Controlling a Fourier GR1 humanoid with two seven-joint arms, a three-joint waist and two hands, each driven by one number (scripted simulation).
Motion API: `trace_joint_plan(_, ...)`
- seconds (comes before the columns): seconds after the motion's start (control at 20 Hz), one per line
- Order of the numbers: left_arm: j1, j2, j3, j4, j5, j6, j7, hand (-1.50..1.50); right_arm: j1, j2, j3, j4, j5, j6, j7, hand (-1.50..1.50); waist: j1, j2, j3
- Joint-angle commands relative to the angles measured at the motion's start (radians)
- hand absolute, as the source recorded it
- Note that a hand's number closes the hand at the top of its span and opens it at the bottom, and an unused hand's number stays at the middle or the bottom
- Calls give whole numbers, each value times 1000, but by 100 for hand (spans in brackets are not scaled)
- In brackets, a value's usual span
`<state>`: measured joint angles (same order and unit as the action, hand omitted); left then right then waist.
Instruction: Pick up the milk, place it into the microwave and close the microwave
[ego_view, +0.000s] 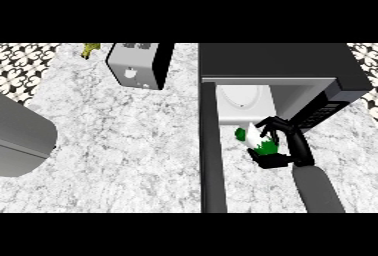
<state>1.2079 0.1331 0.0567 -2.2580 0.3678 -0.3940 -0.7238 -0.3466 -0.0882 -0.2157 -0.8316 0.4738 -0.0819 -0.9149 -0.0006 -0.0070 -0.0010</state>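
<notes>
The milk carton (255, 139), white with green patches, is held just in front of the microwave's (288, 65) open mouth. My right hand (284, 147) is curled round it, fingers over its top and thumb under it, and hides much of it. The microwave is black, with a white plate (240, 97) inside. Its door (211, 150) stands open, edge-on, pointing toward me on the carton's left. The left hand does not show; only a grey forearm (22, 135) enters at the left edge.
A silver toaster (136, 64) stands at the back, left of the microwave. A small yellow-green object (91, 49) lies at the far back left. Marble counter (125, 150) stretches between the forearm and the door.
</notes>
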Motion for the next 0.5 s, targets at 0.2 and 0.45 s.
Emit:
trace_joint_plan(0.2, -7, -29, 1, 44, -32, -57, -13, -150, -72, -5, 18, -163, -12, 35, 291, 150, 12, 4, 1)
trace_joint_plan(0.45, -23, -19, 63, 91, -6, -89, -38, -150, -197, 2, 38, -107, 18, 20, 406, 150, 20, 4, 1)
